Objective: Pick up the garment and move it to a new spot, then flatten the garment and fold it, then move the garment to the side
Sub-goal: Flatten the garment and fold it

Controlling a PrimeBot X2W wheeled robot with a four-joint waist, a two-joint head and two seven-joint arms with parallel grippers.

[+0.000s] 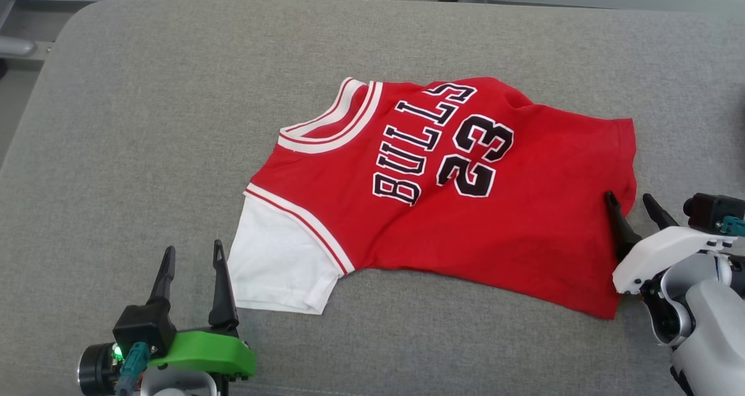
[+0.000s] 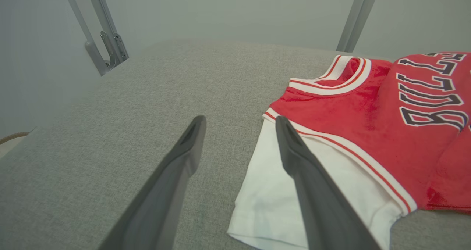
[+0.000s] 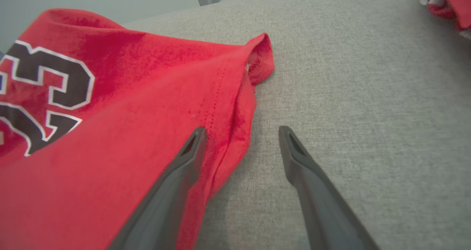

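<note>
Both grippers stand wide open and empty: my left gripper is just beside the white sleeve, and my right gripper straddles the hem of the red short-sleeved "BULLS 23" jersey, which lies rumpled mid-way on the grey fabric-covered table. I judge I'm at the flattening step. Next I'd pinch the sleeve and hem and draw them apart.

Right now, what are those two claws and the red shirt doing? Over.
Left claw open beside white sleeve. Right claw open at hem. Red shirt rumpled on grey cushion, not folded. Another red cloth lies well apart.
</note>
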